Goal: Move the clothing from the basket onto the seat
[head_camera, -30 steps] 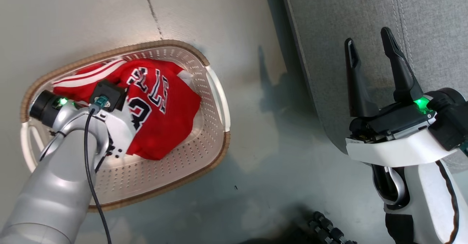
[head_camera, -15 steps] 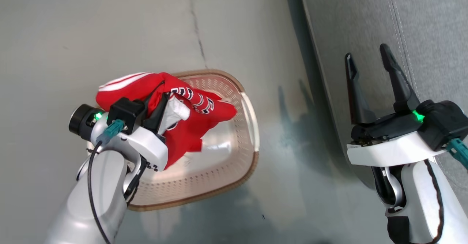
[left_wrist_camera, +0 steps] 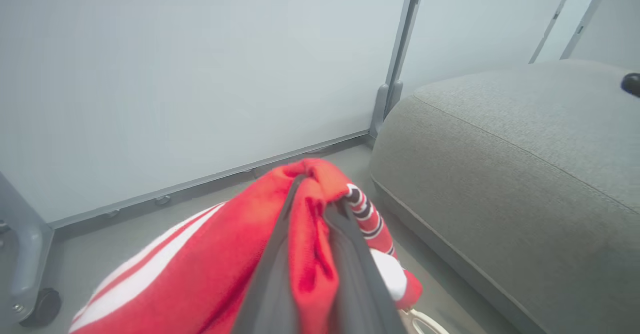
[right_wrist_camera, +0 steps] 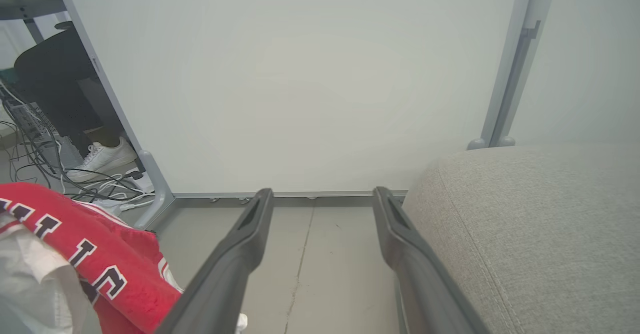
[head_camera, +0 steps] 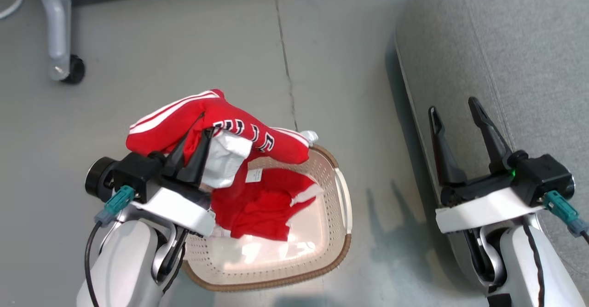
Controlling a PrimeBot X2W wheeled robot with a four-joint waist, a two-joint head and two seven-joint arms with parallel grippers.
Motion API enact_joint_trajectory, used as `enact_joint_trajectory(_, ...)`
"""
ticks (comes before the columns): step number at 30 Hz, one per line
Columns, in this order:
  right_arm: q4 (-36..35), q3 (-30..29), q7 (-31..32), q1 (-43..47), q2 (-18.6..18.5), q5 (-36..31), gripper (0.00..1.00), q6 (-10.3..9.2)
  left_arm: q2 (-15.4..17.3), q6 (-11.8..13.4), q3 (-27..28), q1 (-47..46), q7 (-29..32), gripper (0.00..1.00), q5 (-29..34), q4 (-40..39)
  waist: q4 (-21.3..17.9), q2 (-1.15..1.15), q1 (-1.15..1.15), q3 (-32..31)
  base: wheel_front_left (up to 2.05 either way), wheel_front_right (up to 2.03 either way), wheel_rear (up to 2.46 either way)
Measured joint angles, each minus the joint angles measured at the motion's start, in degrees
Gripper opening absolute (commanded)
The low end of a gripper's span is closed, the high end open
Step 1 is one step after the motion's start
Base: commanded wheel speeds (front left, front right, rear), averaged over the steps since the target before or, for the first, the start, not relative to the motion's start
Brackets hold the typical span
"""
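Grey floor (head_camera: 184,58) w/ seam (head_camera: 284,63), white partition (right_wrist_camera: 300,73) on castered grey leg (head_camera: 57,26), cables (right_wrist_camera: 30,171) + sneaker (right_wrist_camera: 102,159) behind.

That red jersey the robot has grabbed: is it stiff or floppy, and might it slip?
Probably very floppy: the jersey drapes down both sides of the left gripper and sags toward the basket. Likely light, since a pinch on one fold seems to carry it. It may snag on the rim, as it hangs just above it.

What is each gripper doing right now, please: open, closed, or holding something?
Left gripper: closed, holding the red jersey.
Right gripper: open, holding nothing.
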Motion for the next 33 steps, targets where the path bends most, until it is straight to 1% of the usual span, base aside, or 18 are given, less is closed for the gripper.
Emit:
enact_joint_trajectory(9,1.23,-0.32,1.44,4.65,0.00,0.51,1.00,0.00,-0.63,0.03,3.14,3.45,0.00,0.00,-1.83,-4.54,1.92,0.00,0.00,-8.06,0.00,0.00,0.00)
enact_joint_trajectory(15,1.62,-0.22,2.16,7.12,0.00,1.09,1.00,0.00,-1.46,0.87,4.12,5.46,0.00,0.00,-2.21,-7.54,2.17,0.00,0.00,-12.99,0.00,0.00,0.00)
enact_joint_trajectory(24,1.62,0.75,3.46,10.49,-0.01,1.96,1.00,0.00,-1.82,2.41,3.04,9.38,1.19,0.00,-2.27,-11.79,2.14,0.00,0.00,-18.73,0.00,0.00,0.00)
enact_joint_trajectory(33,1.42,1.41,4.03,12.73,-0.01,2.87,1.00,0.00,-1.74,3.36,1.53,13.85,2.94,0.00,-2.32,-15.22,1.77,0.00,0.00,-21.23,0.00,0.00,0.00)
